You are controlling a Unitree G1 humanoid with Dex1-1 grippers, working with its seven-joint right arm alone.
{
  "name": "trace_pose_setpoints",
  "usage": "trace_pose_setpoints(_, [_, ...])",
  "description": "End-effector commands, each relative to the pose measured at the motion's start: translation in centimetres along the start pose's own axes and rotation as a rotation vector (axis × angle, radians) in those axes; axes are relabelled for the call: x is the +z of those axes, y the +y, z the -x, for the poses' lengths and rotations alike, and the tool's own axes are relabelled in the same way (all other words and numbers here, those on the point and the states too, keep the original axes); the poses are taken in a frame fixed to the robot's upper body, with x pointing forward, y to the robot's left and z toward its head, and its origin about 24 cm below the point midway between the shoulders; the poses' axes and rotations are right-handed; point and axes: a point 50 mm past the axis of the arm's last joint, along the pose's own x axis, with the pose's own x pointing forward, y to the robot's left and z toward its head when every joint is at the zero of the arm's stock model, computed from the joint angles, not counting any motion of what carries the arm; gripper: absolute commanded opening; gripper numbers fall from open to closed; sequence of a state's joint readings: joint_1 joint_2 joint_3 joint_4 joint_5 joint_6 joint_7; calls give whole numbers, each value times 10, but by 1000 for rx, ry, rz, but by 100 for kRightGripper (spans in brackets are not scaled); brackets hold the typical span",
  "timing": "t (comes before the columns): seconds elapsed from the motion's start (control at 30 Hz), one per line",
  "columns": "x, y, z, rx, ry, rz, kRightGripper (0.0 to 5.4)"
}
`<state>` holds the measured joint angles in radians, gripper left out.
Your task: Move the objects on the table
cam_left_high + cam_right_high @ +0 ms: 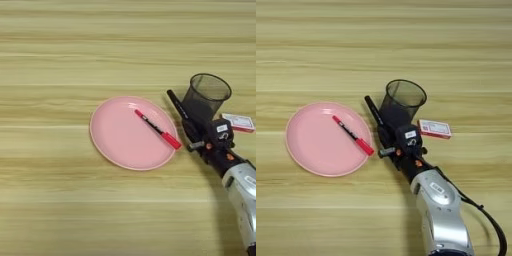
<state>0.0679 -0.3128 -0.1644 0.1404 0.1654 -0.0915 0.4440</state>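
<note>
You see the right gripper [387, 134] jaws closed around the all-black marker [372, 108] beside the mesh cup [402, 102]; the red-capped marker [352, 135] lies on the pink plate [311, 147].

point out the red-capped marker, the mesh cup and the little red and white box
red-capped marker [156, 129], left eye view, middle of its barrel
mesh cup [404, 102], right eye view, front of its mesh wall
red and white box [434, 128], right eye view, middle of its top face

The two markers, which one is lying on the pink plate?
The marker with the red cap; it lies across the plate. The all-black marker is off it, beside the mesh cup.
</note>
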Motion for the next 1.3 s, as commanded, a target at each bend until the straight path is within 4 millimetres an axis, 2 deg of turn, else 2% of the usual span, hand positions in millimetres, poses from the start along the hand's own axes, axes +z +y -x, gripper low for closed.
trace_pose_setpoints(0.03, [32, -7, -4, -2, -115, 72, 104])
trace_pose_setpoints(0.37, [45, 12, 0, 74, -155, 60, 104])
trace_pose_setpoints(0.63, [48, 30, 4, 177, -166, 73, 104])
trace_pose_setpoints(1.3, [44, 56, 7, 327, -151, 95, 104])
